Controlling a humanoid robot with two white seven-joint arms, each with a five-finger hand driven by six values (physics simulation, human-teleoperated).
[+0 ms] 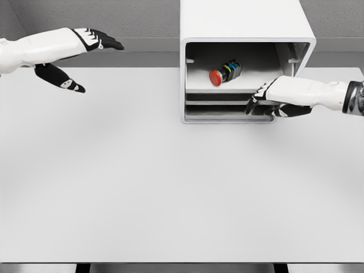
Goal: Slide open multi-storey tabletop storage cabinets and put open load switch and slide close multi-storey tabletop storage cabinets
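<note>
- Far left: my left robot hand [77, 57] hangs above the counter's [170, 182] back-left area, fingers spread and relaxed, thumb dropped below, holding nothing. It sits well apart from the work.
- Centre: the white storage cabinet [244, 28] stands at the back of the counter, its front open to me. The load switch [223, 73], red button facing left-front with a dark body and coloured bits behind, lies on its side on the upper level, inside the cabinet.
- Below it I see flat drawer trays [219, 98] stacked near the cabinet floor.
- Right: my right robot hand [273, 101] reaches in from the right, at the lower right corner of the cabinet opening. The fingers look curled toward the tray edge there; whether they actually pinch it, I cannot tell.
- The switch lies up and to the left of that hand, near but not touching.
- My read: the switch is in, so closing comes next. To do it well, I would press flat and square on the drawer front, push straight back along the rails, and keep my wrist low so the switch isn't jolted.
</note>
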